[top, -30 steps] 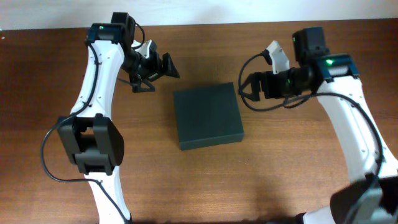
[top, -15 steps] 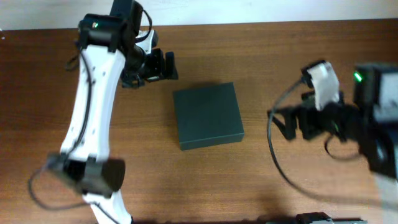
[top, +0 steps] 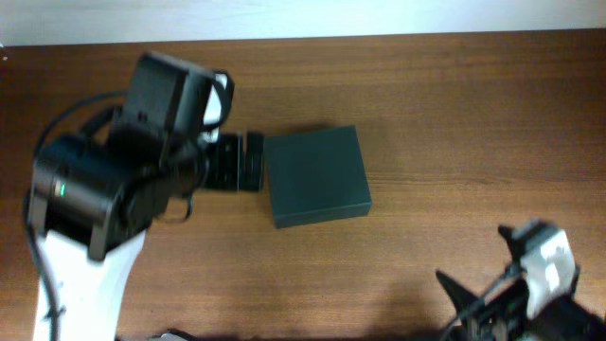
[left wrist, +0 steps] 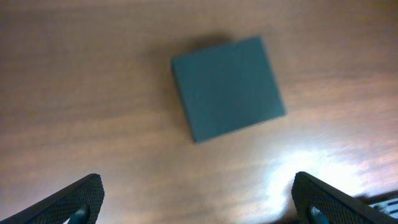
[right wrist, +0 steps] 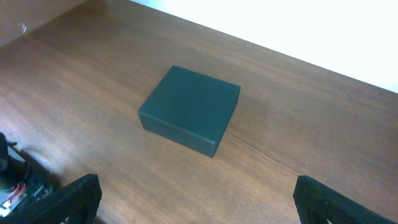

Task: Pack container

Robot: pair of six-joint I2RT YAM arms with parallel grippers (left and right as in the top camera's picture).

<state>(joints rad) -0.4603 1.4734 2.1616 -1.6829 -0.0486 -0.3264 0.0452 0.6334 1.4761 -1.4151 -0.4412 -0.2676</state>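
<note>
The container (top: pixel 316 176) is a dark green-black box, lid shut, lying on the brown table near the middle. It also shows in the left wrist view (left wrist: pixel 227 86) and in the right wrist view (right wrist: pixel 188 109). My left gripper (top: pixel 237 162) hangs high above the table just left of the box; its jaws stand wide apart and empty in the left wrist view (left wrist: pixel 199 199). My right gripper (top: pixel 473 303) is at the bottom right corner, far from the box; its jaws stand wide apart and empty in the right wrist view (right wrist: pixel 196 199).
The left arm (top: pixel 104 199) covers the left part of the table in the overhead view. The table's far edge meets a white wall (right wrist: pixel 298 25). Cables (right wrist: pixel 15 180) show at the lower left of the right wrist view.
Both arms have risen and pulled back from the box: the left toward the camera at the left, the right down to the bottom right corner. The box has not moved.
</note>
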